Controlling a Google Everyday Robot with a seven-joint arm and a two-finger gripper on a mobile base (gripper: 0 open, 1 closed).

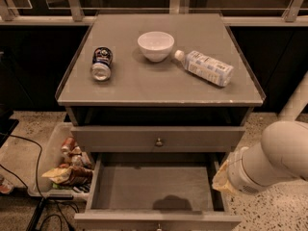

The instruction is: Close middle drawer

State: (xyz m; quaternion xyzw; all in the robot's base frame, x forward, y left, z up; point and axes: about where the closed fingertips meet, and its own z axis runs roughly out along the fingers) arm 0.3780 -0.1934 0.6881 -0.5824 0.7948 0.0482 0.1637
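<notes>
The middle drawer [144, 186] stands pulled out toward the near side, bare inside, below the closed upper drawer [120, 138]. The robot's tool [223, 177] hangs just beside its right wall, whether clenched or released cannot be told, likely positioned to push the drawer in. A soda can [101, 64], white bowl [155, 45] and plastic bottle [206, 67] rest on the bench [144, 88] above.

The hand [224, 177] is at the right wall of the open middle drawer [156, 189]. Left of the hand, the drawer's bare grey inside is open from above. Above and left of the hand, the closed upper drawer front [120, 138] stands over the drawer's rear. Higher still, the surface [144, 88] carries a can [101, 64], a bowl [155, 45] and a lying bottle [206, 67] (all well apart from the hand). Far left of the hand, past the drawer, a bin [50, 153] of litter and cables [29, 146] occupy the floor.
</notes>
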